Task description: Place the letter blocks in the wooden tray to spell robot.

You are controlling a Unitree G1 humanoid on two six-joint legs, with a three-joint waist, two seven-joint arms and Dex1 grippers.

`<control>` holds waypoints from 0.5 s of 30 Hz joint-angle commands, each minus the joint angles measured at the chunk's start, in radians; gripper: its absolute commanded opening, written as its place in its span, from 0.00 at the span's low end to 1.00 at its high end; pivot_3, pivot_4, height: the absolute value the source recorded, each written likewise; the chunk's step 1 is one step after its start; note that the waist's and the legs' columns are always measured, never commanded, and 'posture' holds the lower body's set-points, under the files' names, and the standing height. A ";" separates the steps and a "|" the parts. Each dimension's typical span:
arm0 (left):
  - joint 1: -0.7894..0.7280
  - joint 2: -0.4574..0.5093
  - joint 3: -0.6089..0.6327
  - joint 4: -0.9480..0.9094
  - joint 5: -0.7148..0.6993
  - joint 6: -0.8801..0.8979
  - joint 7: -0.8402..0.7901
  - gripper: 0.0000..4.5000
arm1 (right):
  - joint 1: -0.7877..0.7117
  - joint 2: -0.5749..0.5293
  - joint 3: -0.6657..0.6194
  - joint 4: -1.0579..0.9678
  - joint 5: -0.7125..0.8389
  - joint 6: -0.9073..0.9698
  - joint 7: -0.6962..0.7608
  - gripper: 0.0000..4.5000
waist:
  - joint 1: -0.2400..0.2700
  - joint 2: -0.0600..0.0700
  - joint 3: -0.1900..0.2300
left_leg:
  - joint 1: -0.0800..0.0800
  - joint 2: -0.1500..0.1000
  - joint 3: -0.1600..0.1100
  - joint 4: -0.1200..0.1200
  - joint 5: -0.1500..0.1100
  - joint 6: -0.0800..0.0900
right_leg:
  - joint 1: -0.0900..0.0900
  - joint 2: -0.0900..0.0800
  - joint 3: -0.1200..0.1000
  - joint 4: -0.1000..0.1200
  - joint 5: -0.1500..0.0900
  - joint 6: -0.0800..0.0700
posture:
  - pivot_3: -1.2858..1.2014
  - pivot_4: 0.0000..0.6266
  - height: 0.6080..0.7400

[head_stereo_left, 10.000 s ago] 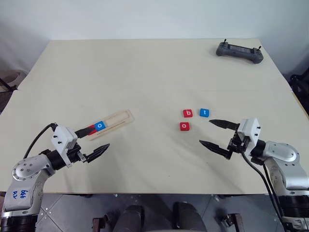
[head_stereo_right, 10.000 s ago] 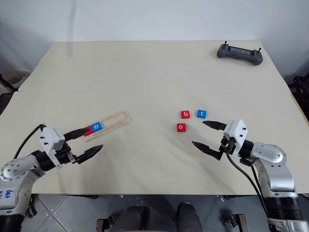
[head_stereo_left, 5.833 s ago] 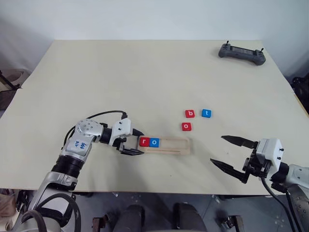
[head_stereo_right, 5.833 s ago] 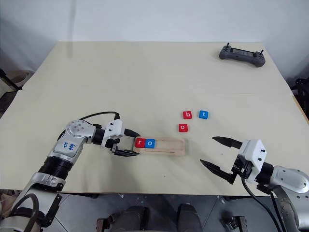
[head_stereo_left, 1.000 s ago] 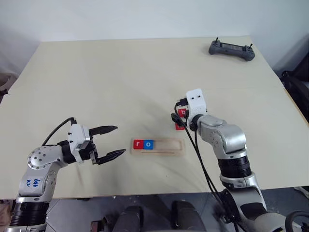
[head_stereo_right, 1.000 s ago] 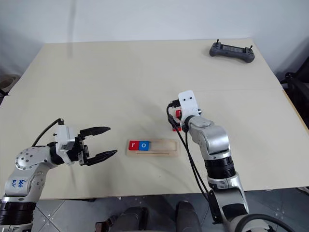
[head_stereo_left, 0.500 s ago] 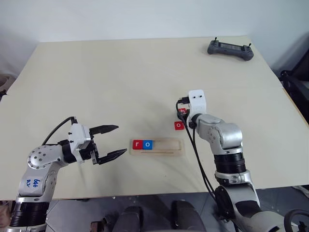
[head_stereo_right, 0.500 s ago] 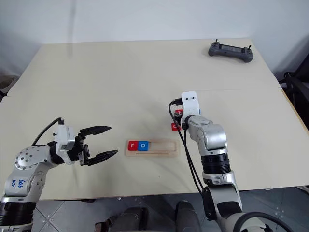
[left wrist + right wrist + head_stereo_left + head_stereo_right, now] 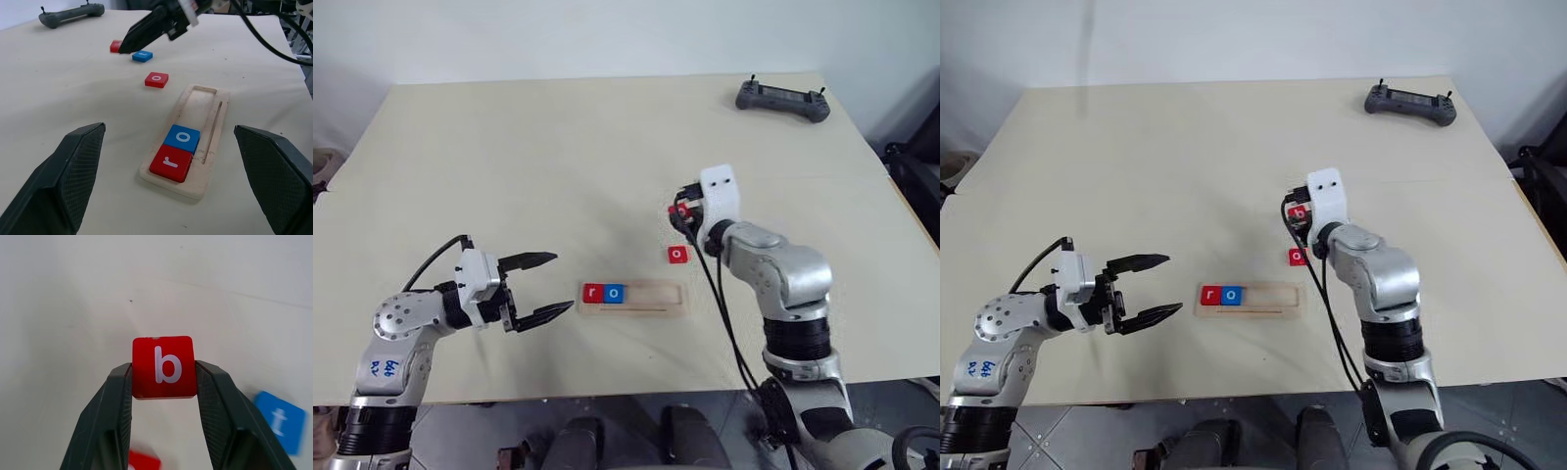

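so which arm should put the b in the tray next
Right. The right gripper is shut on the red b block. The wooden tray has r and o at one end, with the next slot free. The left gripper is open, holding nothing.

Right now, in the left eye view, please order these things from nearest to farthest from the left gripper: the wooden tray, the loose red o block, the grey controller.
1. The wooden tray, just beside the left gripper, toward the robot's right.
2. The loose red o block, beyond the tray's far end.
3. The grey controller, at the table's far right corner.
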 commanded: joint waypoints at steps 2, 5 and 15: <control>-0.036 -0.010 -0.017 0.039 -0.008 -0.016 -0.027 1.00 | 0.092 -0.076 -0.090 -0.180 0.007 0.136 -0.004 0.33 | 0.003 0.000 0.000 | 0.000 -0.001 0.000 0.000 0.000 0.000 | 0.000 0.000 0.000 0.000 0.000 0.000 | 0.52 0.24 1.00; -0.058 -0.017 -0.033 0.064 -0.005 -0.022 -0.046 1.00 | 0.182 -0.113 -0.133 -0.258 -0.006 0.202 -0.015 0.33 | 0.002 0.000 0.000 | -0.001 -0.001 0.000 0.000 0.000 0.001 | 0.000 0.000 0.001 -0.001 0.000 0.000 | 0.52 0.24 1.00; -0.123 -0.028 -0.066 0.115 -0.001 -0.026 -0.085 1.00 | 0.435 -0.028 -0.174 -0.464 0.002 0.318 -0.024 0.33 | 0.000 -0.001 0.000 | -0.001 0.001 0.003 -0.002 0.000 0.000 | -0.003 0.001 0.004 0.001 0.000 0.000 | 0.52 0.24 1.00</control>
